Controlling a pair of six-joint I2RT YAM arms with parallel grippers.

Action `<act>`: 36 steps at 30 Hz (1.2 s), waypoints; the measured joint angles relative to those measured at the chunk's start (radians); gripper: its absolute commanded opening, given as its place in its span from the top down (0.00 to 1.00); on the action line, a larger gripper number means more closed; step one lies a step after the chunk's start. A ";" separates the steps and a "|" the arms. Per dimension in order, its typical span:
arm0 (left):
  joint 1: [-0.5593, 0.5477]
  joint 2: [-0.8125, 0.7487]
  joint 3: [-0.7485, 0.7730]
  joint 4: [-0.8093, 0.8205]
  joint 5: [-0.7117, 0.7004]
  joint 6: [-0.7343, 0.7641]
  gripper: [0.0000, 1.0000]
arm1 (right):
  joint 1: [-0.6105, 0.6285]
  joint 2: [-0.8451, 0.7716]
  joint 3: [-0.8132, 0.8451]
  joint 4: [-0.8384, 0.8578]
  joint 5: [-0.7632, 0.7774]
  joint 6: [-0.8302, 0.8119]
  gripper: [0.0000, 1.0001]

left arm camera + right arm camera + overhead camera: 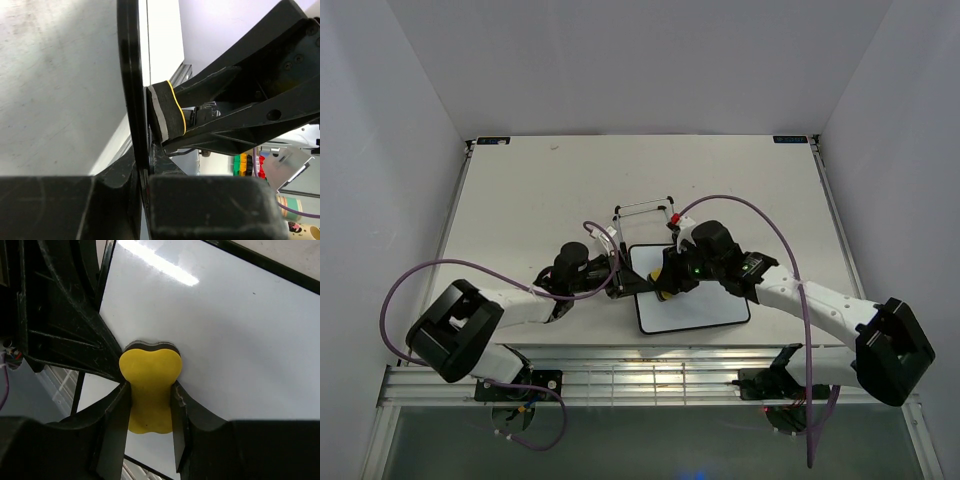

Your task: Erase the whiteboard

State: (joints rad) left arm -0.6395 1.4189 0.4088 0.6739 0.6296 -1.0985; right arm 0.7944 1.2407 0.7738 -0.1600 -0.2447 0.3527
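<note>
The whiteboard, white with a thin black frame, lies near the table's front middle. Its face shows no writing. My left gripper is shut on the board's left edge. In the left wrist view the black frame runs edge-on between the fingers of that gripper. My right gripper is shut on a yellow eraser block, one finger on each side of its narrow waist. The eraser's dark felt side presses against the board near its left edge.
A wire frame stands just behind the board. Purple cables loop above both arms. A metal rail runs along the near table edge. White walls enclose the table.
</note>
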 measured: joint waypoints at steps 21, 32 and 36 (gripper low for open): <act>0.005 -0.122 -0.001 -0.126 -0.033 0.002 1.00 | -0.568 0.047 -0.148 0.000 0.113 -0.080 0.92; 0.001 -0.224 -0.006 -0.124 -0.018 0.059 1.00 | -0.798 0.048 0.054 -0.162 -0.016 -0.151 0.92; -0.007 -0.269 0.016 -0.076 0.015 0.070 1.00 | -0.924 0.096 0.167 -0.169 0.017 -0.155 0.92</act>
State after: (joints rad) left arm -0.6468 1.1496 0.4252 0.5976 0.6449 -1.0286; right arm -0.1291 1.3365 0.9405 -0.3290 -0.2276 0.1974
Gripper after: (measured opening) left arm 0.155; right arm 0.396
